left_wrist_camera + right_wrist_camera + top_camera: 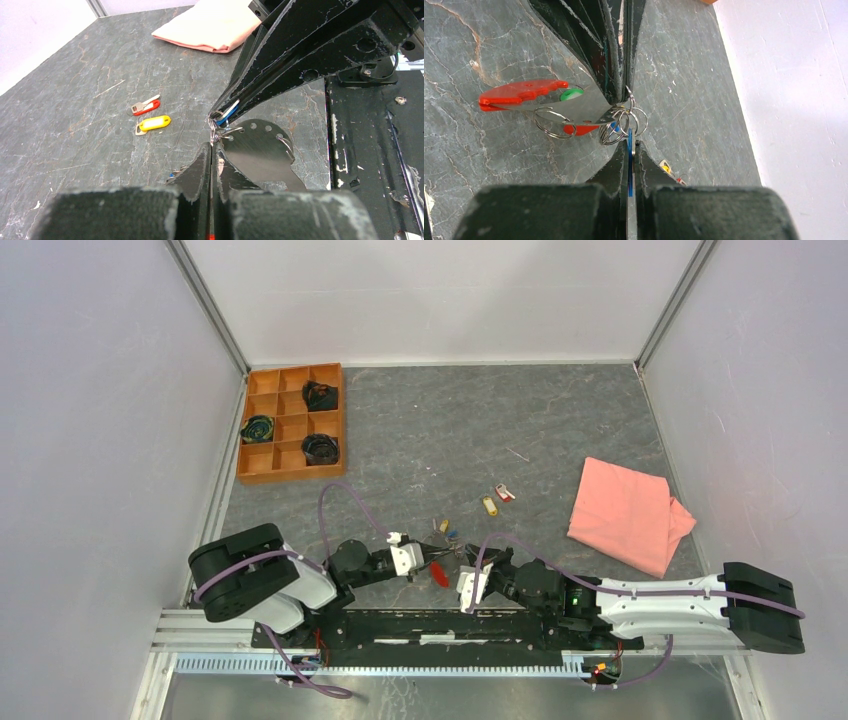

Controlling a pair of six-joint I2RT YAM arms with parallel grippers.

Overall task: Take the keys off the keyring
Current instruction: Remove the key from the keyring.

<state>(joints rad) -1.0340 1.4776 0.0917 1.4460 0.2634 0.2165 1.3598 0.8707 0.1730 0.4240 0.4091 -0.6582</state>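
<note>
Both grippers meet low over the table's near middle. My left gripper [212,146] [432,562] is shut on the keyring [621,122], pinching the holed end of its metal plate [519,92] [438,573] beside a cluster of thin metal rings. The plate's dark grey side [260,150] faces the left wrist view. My right gripper [630,146] [458,565] is shut on a blue-headed key [629,150] [227,112] that hangs from those rings. A green head [570,95] shows behind the plate. A yellow key [152,123] [489,505] and a red key [146,106] [505,493] lie loose on the table.
A pink cloth [628,513] lies folded at the right. An orange compartment tray [292,423] holding dark bundles stands at the far left. More small keys [446,530] lie just beyond the grippers. The black base rail [440,625] runs along the near edge.
</note>
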